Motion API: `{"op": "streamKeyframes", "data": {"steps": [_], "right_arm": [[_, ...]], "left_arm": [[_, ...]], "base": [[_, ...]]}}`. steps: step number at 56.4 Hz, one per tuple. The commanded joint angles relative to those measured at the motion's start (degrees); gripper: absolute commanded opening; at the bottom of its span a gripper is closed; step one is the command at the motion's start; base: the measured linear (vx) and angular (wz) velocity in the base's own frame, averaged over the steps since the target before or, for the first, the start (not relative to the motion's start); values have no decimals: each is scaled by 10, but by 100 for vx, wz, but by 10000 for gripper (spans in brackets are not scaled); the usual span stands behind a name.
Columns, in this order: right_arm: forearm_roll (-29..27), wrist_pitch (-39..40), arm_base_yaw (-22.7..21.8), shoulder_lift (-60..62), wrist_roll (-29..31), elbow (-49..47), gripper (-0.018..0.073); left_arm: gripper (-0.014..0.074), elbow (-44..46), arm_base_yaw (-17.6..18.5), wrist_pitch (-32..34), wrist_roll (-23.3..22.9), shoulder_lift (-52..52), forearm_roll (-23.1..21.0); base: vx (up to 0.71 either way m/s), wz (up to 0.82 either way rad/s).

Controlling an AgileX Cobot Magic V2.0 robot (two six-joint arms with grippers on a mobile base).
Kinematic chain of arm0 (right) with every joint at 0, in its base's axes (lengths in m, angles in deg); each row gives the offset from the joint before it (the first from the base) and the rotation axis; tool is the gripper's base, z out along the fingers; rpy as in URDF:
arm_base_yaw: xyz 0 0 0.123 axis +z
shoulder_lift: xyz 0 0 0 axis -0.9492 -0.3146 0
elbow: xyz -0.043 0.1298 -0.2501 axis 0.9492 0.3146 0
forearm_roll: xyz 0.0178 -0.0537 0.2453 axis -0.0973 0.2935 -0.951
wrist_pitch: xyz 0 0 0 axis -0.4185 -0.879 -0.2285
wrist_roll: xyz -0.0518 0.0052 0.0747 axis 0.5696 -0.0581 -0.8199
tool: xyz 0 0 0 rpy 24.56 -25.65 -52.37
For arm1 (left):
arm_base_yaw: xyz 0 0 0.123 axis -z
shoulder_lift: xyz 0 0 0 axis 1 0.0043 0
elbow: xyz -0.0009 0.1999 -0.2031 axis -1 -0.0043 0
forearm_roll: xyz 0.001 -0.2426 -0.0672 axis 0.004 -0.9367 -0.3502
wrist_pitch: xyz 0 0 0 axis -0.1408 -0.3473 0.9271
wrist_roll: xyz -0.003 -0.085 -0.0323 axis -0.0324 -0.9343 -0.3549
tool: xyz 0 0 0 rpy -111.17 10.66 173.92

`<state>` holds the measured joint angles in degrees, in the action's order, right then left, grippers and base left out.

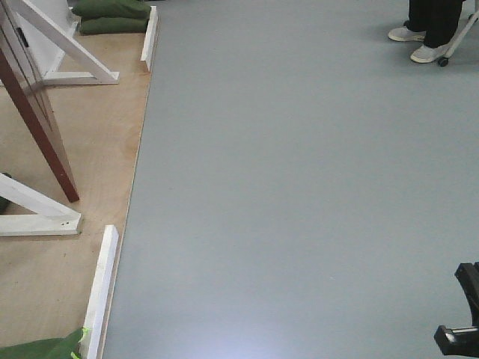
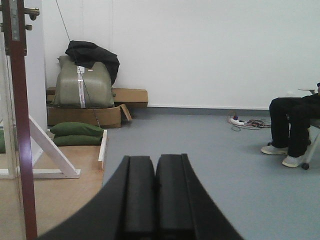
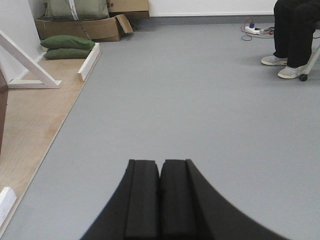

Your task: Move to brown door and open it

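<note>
The brown door [image 1: 37, 127] stands at the far left on a plywood platform, seen edge-on and swung out from its white frame. In the left wrist view its reddish edge [image 2: 22, 150] runs up the left side, with the brass lever handle [image 2: 31, 12] at the top. A dark sliver of the door [image 3: 2, 110] shows at the left border of the right wrist view. My left gripper [image 2: 155, 160] is shut and empty, to the right of the door and well short of it. My right gripper [image 3: 160, 164] is also shut and empty, over the grey floor.
White diagonal braces [image 1: 67, 45] and low white boards [image 1: 101, 288] edge the plywood platform [image 1: 90, 149]. Green sandbags [image 2: 77, 134] and cardboard boxes [image 2: 100, 112] lie by the back wall. A seated person's legs [image 2: 292, 130] are at the right. Grey floor [image 1: 299, 187] lies ahead.
</note>
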<state>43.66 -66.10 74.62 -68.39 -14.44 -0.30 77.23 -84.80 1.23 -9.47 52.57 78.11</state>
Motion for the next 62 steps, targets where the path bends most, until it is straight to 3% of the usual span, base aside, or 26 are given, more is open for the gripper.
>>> {"op": "streamKeyframes", "data": {"steps": [1,62], "right_arm": [[2,45,1,3,4,2,0],[2,45,1,3,4,2,0]], "left_arm": [[67,12,-1,44,-2,-8,-4],[67,12,-1,44,-2,-8,-4]], "base": [[0,0],[0,0]]}}
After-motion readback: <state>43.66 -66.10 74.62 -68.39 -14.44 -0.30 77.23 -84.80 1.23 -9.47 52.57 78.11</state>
